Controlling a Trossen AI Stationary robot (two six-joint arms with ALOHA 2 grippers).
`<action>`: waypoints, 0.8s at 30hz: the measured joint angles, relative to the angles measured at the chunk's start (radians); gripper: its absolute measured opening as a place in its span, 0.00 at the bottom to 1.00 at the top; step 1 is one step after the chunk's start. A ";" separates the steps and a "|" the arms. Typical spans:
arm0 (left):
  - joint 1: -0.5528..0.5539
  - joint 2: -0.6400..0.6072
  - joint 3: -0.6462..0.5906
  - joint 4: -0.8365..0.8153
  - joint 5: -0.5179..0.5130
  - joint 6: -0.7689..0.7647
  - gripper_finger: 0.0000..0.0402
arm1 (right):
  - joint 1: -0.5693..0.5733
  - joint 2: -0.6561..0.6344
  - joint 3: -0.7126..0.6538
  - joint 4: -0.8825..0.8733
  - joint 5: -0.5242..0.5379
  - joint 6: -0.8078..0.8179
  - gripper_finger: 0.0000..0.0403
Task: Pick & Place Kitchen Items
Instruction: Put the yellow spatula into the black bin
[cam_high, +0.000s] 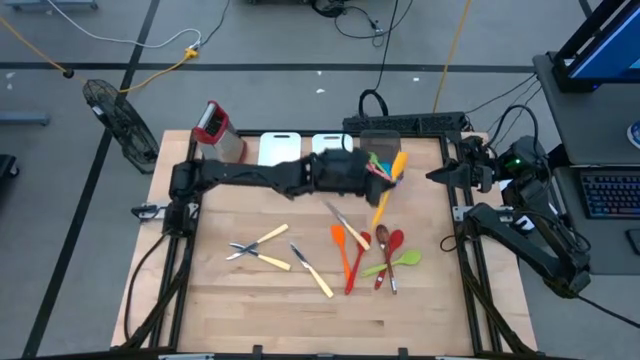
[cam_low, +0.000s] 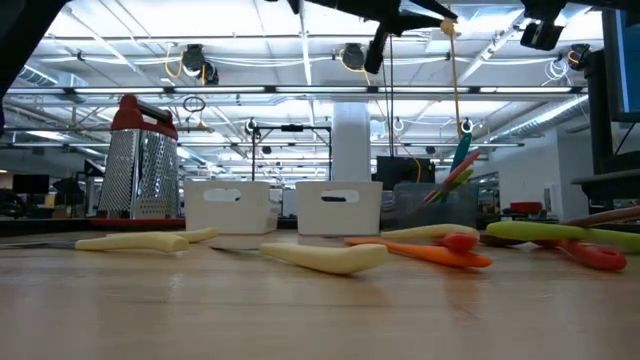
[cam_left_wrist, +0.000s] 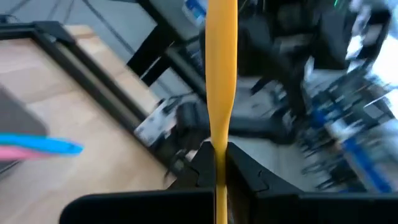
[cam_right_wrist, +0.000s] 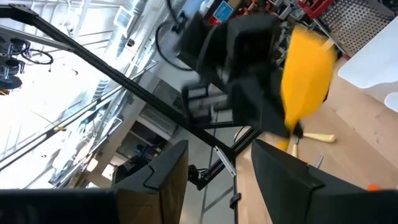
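My left gripper (cam_high: 372, 178) reaches across the table's far middle and is shut on a yellow spatula (cam_high: 392, 180), held high beside the dark bin (cam_high: 380, 135). Green, blue and pink utensils (cam_high: 378, 163) stand in that bin and also show in the low view (cam_low: 455, 170). Orange (cam_high: 340, 240), red (cam_high: 352, 268) and green (cam_high: 398, 262) spoons and spatulas lie flat on the table's middle. Yellow-handled metal pieces (cam_high: 262, 248) lie to their left. My right gripper (cam_right_wrist: 214, 174) is open and empty at the table's right edge (cam_high: 440, 175). My left gripper pinches the yellow spatula's narrow handle (cam_left_wrist: 219, 140) between its two fingers (cam_left_wrist: 245, 167). The spatula runs on forward past the fingertips and widens farther out (cam_left_wrist: 221, 37). It is lifted clear of the table and of the bin.
A red-topped metal box grater (cam_high: 215, 128) stands at the far left. Two white bins (cam_high: 280, 148) stand beside the dark bin along the far edge. Bare wood lies along the table's near side (cam_high: 300, 320).
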 joint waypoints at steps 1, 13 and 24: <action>0.014 0.001 0.000 0.024 0.017 -0.027 0.01 | 0.000 0.000 0.000 0.000 0.000 -0.002 0.42; 0.172 0.014 0.000 0.039 0.114 -0.282 0.01 | 0.000 0.000 0.000 0.000 0.004 -0.018 0.42; 0.244 0.133 0.000 0.148 0.150 -0.501 0.01 | 0.000 0.001 0.000 0.005 0.004 -0.120 0.42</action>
